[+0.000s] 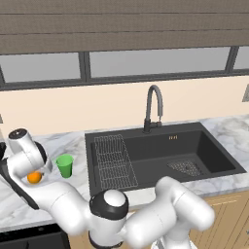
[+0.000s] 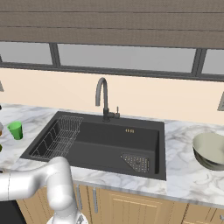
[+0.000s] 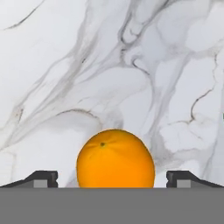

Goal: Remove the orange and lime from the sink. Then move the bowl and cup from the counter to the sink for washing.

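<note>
One orange [image 3: 115, 158], resting on the white marble counter [image 3: 65, 78], left of the sink [image 1: 160, 155]. In the hand view it sits between the two dark fingertips [image 3: 41, 178], a clear gap on each side; gripper [image 3: 112, 179] spread wide, holding nothing. In the left base view the orange [image 1: 34, 178] shows just under the wrist, near the cup [image 1: 64, 166].

One light-green cup, upright on the counter just left of the sink's edge, well apart from the wall.

One pale grey bowl [image 2: 211, 151] on the counter at the far right, well clear of the basin rim.

One sink, dark; one wire rack [image 1: 113, 162] in its left part, one drain [image 1: 186, 168] at right, one curved faucet [image 1: 153, 108] behind. Basin floor open.

Small orange marks on the sink's back wall, too small to read. No other writing legible.

Lime: cannot tell where it is.
</note>
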{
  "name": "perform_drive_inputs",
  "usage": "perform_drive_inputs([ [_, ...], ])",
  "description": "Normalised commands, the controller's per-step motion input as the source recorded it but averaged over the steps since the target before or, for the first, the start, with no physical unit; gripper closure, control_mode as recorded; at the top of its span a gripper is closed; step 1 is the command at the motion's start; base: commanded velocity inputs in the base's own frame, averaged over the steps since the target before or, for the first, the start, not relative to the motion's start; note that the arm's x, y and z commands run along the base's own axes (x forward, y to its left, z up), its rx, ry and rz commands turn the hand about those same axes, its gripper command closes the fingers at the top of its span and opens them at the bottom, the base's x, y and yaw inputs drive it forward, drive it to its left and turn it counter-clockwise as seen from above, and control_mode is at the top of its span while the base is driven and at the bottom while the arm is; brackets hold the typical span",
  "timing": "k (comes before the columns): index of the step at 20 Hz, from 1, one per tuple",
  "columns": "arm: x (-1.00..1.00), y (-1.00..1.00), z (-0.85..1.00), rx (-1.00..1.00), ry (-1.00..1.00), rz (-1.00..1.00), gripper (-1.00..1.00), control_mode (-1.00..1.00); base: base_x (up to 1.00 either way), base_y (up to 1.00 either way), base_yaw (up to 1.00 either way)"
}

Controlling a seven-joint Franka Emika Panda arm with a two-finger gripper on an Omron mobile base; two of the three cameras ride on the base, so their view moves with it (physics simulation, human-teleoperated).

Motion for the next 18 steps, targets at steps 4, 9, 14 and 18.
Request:
perform_drive_inputs([
  [4, -0.10, -0.03, 0.29, 0.00, 0.00, 0.00, -1.00, -1.00, 0.00, 0.00, 0.00],
  [9, -0.15, -0.13, 0.33, 0.00, 0.00, -0.01, -1.00, -1.00, 0.00, 0.00, 0.00],
  [14, -0.25, -0.23, 0.30, 0.02, 0.00, -0.03, -1.00, -1.00, 0.00, 0.00, 0.00],
  [18, -0.25, -0.31, 0.27, 0.05, 0.00, -0.02, -1.00, -1.00, 0.00, 0.00, 0.00],
])
